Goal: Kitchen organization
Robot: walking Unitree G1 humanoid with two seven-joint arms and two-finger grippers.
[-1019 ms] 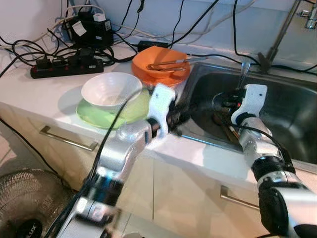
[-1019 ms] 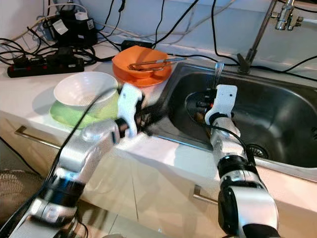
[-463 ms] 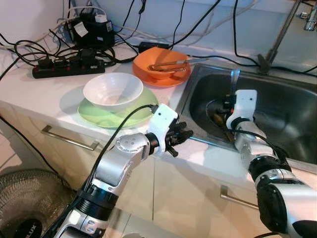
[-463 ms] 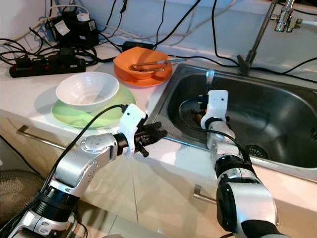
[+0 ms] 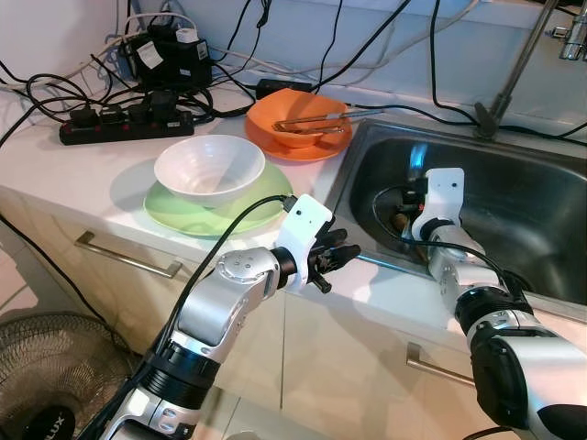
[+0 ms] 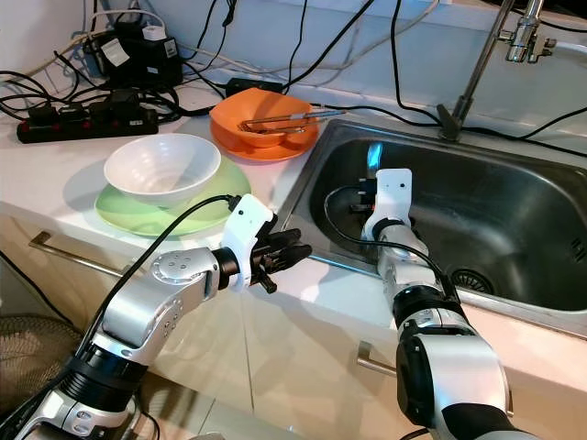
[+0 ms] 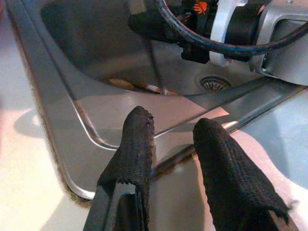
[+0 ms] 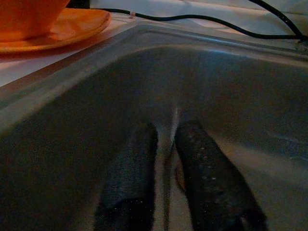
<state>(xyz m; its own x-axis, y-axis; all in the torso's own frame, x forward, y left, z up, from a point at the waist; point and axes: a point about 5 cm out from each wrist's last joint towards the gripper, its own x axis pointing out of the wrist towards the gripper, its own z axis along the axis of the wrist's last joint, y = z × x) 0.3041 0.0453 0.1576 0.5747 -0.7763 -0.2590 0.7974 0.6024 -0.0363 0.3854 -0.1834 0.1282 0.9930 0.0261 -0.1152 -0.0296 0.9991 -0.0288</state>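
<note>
- The right tool [image 8: 166,159] reaches down into the steel sink [image 5: 541,197], its two black fingers [image 8: 130,168] narrowed around a thin metal utensil handle [image 8: 169,144] that runs up between them (which kind of utensil it is cannot be told).
- The left tool [image 7: 173,144] hovers over the front rim of the sink near its left corner, fingers parted a little and holding nothing.
- Small brownish items [image 7: 139,86] lie on the sink floor near the drain [image 7: 211,83]; they are too dim to name.
- On the table [image 5: 64,174] to the left of the sink, a white bowl [image 5: 209,170] sits on a green plate [image 5: 183,213].
- Behind them, an orange bowl [image 5: 298,115] on an orange plate holds metal tongs [image 5: 316,119], beside the sink's back left corner.
- A black power strip [image 5: 124,121] and tangled cables lie at the back of the table.
</note>
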